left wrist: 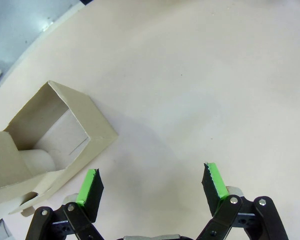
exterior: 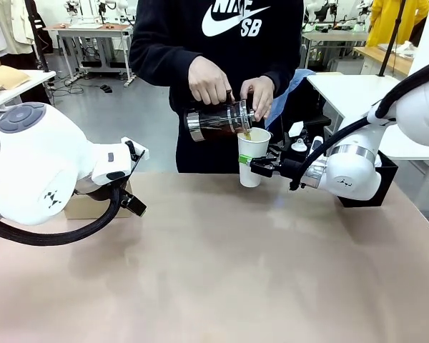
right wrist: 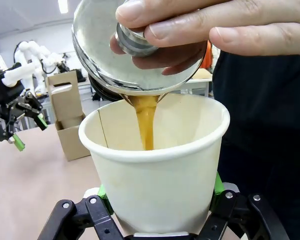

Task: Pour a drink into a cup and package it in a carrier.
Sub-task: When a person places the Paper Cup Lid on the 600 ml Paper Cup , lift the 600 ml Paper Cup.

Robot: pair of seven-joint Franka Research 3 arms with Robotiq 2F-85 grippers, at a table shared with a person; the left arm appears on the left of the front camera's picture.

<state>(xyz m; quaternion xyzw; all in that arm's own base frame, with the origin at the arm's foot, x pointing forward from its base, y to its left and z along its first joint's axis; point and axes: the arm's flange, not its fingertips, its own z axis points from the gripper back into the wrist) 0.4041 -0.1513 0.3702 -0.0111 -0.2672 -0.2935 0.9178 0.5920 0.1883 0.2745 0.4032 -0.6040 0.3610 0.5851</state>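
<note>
A white paper cup (exterior: 253,153) stands upright at the far side of the pale brown tabletop (exterior: 214,271). The robot's right hand (exterior: 261,166), black with green pads, is closed around the cup's lower body, apparently to steady it for pouring. Across from the robot, the person's hands (exterior: 209,80) tip a clear glass cylindrical jug (exterior: 218,119) with a metal band over the rim, one gripping the handle, the other pressed on the lid, likely to keep it seated. A thin amber-brown stream of drink (right wrist: 146,120) falls into the cup. How full the cup is cannot be told. Darker liquid lies along the jug's lower side.

The robot's left hand (left wrist: 152,185) hangs over bare tabletop, fingers spread wide, gripping nothing. Just beside it is the small brown cardboard cup carrier (left wrist: 60,145), which is well apart from the cup, its visible compartment looking empty
</note>
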